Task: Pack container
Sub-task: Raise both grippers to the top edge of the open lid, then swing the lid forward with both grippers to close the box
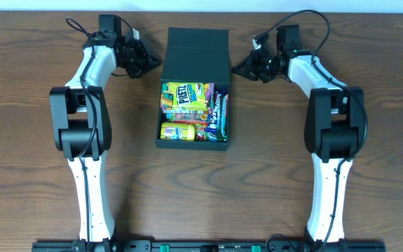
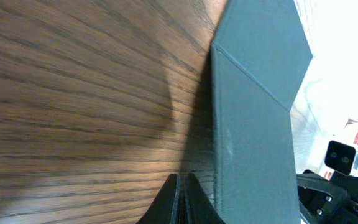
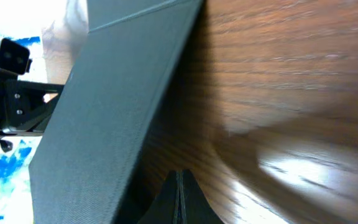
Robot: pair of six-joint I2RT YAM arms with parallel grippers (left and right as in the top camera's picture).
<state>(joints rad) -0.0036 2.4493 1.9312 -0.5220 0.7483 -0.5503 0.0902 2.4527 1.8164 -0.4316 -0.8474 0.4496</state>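
Note:
The dark teal-black container (image 1: 224, 70) stands open in the middle of the table, its flap lid (image 1: 197, 45) raised at the far end. Several colourful snack packets (image 1: 186, 98) fill it. My left gripper (image 1: 155, 63) is shut and empty just left of the lid's side; the wrist view shows its tips (image 2: 181, 180) close beside the box wall (image 2: 253, 137). My right gripper (image 1: 238, 68) is shut and empty just right of the lid; its tips (image 3: 179, 175) sit beside the box wall (image 3: 104, 118).
The wooden table (image 1: 33, 140) carries only the box. Both arm bases stand at the near edge, left (image 1: 93, 224) and right (image 1: 324, 224).

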